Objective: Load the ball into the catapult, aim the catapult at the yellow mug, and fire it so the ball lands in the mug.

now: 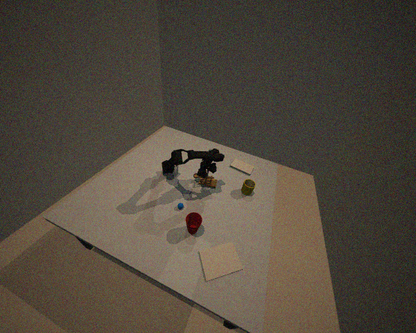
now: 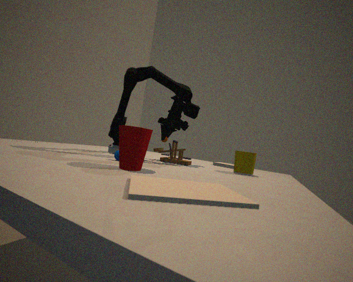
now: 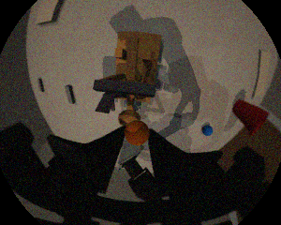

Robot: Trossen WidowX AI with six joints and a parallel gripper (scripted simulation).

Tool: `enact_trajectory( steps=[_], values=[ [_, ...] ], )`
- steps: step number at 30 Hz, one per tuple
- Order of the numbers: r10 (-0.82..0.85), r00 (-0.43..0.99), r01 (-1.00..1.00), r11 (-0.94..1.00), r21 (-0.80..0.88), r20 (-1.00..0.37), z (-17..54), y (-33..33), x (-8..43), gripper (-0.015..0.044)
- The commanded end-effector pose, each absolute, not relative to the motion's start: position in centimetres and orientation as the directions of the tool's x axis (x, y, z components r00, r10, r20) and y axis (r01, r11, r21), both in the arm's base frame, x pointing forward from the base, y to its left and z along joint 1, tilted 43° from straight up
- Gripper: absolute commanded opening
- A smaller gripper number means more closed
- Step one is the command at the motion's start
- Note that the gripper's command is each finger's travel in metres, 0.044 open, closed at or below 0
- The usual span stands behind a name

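The gripper clamps the orange ball above the catapult's left end, seemingly to lower it into the cup.

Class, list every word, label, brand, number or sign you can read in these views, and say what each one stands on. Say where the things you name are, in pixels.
There are none to read: no legible text shows on the red cup [image 1: 193, 220] [image 2: 133, 148] [image 3: 249, 116], yellow mug [image 1: 247, 187] [image 2: 245, 163], catapult [image 1: 209, 181] [image 2: 175, 161] [image 3: 140, 53] or arm [image 1: 197, 155] [image 2: 166, 80].
Any tiny marking would be lost in the dark, grainy pictures.

Perhaps a lab: tabletop robot arm.
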State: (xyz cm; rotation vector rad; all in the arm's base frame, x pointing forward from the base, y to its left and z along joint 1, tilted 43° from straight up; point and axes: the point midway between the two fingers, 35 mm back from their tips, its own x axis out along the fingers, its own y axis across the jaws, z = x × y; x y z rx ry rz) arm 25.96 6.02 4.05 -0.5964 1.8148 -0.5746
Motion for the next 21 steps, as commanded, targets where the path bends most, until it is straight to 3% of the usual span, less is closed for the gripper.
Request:
enact_trajectory(
  steps=[1, 21],
  values=[
    [-0.656, -0.316, -0.123, 0.745, -0.656, -0.686, 3.1, 6.6, 24.0, 0.0],
    [-0.666, -0.337, -0.126, 0.732, -0.67, -0.665, 0.9, 5.3, 22.6, 0.0]
  ],
)
